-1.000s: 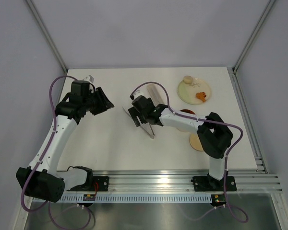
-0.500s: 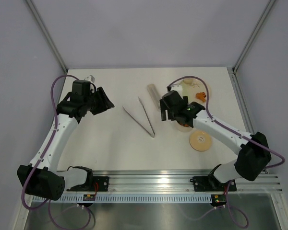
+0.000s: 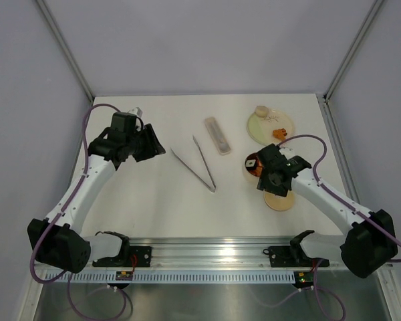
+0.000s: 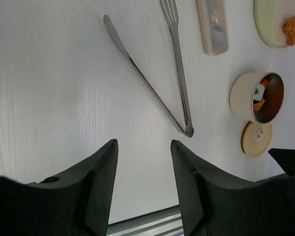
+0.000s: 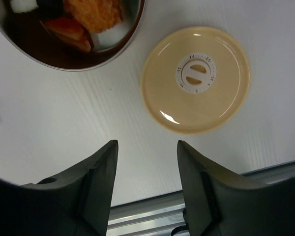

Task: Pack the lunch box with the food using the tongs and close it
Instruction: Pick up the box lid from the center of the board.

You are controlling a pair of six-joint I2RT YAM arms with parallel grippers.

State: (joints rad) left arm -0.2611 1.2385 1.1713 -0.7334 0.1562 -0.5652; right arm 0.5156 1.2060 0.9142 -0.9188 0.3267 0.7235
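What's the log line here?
tongs: on table | lunch box: open | lid: off | left gripper: open | right gripper: open, by lid

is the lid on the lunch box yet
No, the lid lies flat beside the open lunch box, apart from it, with food visible inside.

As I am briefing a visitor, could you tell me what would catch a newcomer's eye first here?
The silver tongs lie untouched in a V in the middle of the table. To their right the lunch box stands open with food inside, its tan lid flat beside it, under the open right gripper.
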